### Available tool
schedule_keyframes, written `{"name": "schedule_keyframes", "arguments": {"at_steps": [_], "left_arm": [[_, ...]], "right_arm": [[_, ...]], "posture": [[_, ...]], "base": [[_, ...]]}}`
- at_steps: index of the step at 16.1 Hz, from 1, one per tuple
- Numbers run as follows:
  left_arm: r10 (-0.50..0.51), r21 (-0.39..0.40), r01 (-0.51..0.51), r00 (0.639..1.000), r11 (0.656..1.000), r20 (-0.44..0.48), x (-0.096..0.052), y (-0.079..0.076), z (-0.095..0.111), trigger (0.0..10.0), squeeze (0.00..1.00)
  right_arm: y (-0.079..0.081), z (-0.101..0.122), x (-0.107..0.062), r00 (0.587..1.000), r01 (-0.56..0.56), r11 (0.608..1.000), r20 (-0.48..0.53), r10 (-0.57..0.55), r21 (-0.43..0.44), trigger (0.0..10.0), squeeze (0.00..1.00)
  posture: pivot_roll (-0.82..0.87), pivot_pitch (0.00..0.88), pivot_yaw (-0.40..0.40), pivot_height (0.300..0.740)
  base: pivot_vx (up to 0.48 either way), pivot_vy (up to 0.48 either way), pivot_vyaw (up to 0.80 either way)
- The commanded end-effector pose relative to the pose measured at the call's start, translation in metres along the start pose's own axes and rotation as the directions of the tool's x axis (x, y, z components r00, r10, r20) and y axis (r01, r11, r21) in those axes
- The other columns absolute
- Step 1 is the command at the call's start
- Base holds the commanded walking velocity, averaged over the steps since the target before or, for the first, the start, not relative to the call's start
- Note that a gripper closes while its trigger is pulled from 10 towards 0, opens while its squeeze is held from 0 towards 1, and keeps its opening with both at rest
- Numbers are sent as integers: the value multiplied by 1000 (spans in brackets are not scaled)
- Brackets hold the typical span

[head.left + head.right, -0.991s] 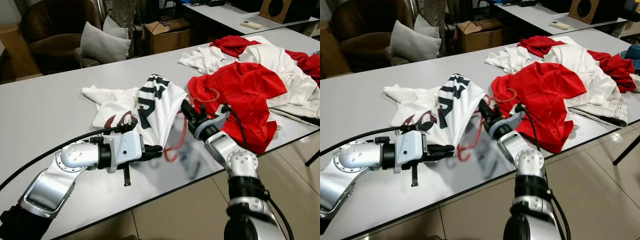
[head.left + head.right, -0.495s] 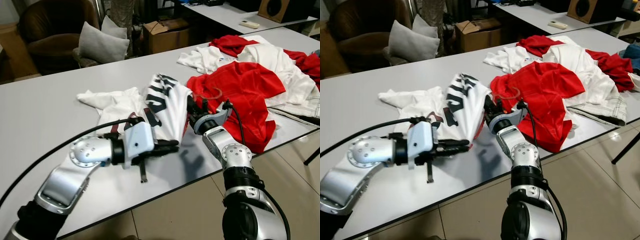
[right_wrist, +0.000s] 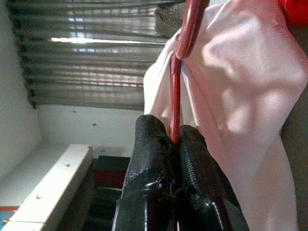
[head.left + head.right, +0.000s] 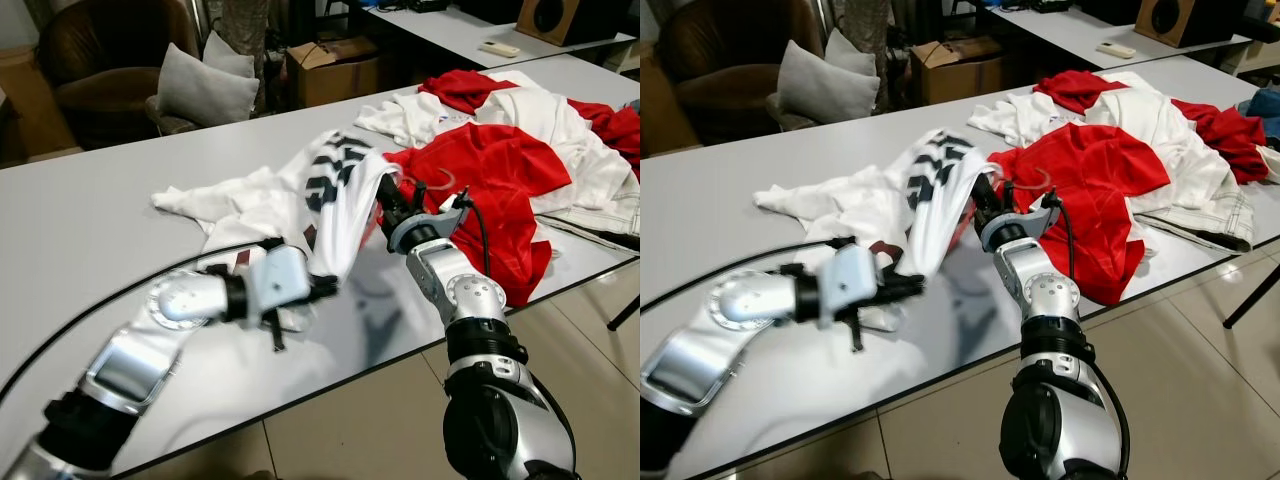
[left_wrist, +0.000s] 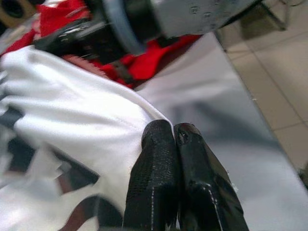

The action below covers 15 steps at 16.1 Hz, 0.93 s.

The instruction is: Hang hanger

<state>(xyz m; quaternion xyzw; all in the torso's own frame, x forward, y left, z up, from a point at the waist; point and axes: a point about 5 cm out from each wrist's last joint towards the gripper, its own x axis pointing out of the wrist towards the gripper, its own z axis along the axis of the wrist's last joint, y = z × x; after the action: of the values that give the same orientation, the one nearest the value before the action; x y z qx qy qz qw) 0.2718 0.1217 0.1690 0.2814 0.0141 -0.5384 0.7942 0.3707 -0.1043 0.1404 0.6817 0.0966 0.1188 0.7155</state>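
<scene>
The red hanger (image 3: pixel 176 91) is inside the white printed shirt (image 4: pixel 335 190), raised above the desk (image 4: pixel 90 210). Only its thin rod and a curved end are visible, in the right wrist view, with the shirt cloth draped over it. The right hand (image 4: pixel 385 205) is clamped on that rod, its two fingers pressed together around it, just beside the shirt's lifted peak. The left hand (image 5: pixel 175 137) sits low at the shirt's hem on the near side, fingers closed tip to tip; a pinch of cloth may lie between them, but this cannot be confirmed. The red garment (image 4: pixel 480 180) lies on the desk just beyond the shirt, touching it, with further white and red clothing (image 4: pixel 540 110) heaped behind.

Assessment: the shirt appears only part-seated on the hanger. To do this step well, the right hand should hold the rod steady while the hem is drawn down evenly, avoiding a snag with the red garment.
</scene>
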Motion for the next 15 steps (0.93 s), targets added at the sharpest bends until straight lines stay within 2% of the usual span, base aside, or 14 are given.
{"name": "schedule_keyframes", "arguments": {"at_steps": [1,3,5,8,9,11,12,13,14,15], "left_arm": [[15,16,-16,1000,1000,15,-5,7,5,0,0],[-36,-35,40,992,999,125,1,0,19,0,0],[-52,-52,64,977,997,206,8,-3,32,0,0],[-43,-73,73,937,995,348,13,1,59,0,0],[-46,-67,77,927,995,372,12,4,67,0,0],[-51,-49,71,940,996,337,11,5,66,0,0],[-40,-37,54,951,998,306,14,7,64,8392,0],[-24,-22,30,964,999,265,18,7,61,10000,0],[-49,-44,62,965,997,258,19,4,59,10000,0],[-68,-75,90,963,993,261,20,2,60,10000,1000]], "right_arm": [[11,-2,6,1000,-29,999,-1,29,24,10000,0],[11,-3,8,1000,-19,1000,-8,19,-1,10000,0],[10,-9,10,999,-11,999,-30,10,-35,10000,0],[9,-22,11,997,-4,997,-79,-2,-72,10000,0],[8,-26,12,995,-1,996,-97,-8,-91,10000,0],[6,-30,11,993,-4,995,-121,-8,-96,10000,0],[7,-33,11,989,-21,994,-145,6,-108,10000,0],[8,-35,10,987,-38,992,-161,18,-121,10000,0],[9,-34,9,987,-45,993,-157,27,-111,10000,0],[9,-31,8,989,-54,993,-142,38,-104,10000,0]], "posture": [[-17,0,49,740],[-6,0,40,740],[-1,0,35,740],[10,0,26,740],[10,0,26,740],[14,0,26,740],[12,0,31,740],[11,0,33,740],[7,0,38,740],[1,0,45,740]], "base": [[0,0,0],[0,0,0],[0,0,0],[0,0,0],[0,0,0],[0,0,0],[0,0,0],[0,0,0],[0,0,0],[0,0,0]]}}
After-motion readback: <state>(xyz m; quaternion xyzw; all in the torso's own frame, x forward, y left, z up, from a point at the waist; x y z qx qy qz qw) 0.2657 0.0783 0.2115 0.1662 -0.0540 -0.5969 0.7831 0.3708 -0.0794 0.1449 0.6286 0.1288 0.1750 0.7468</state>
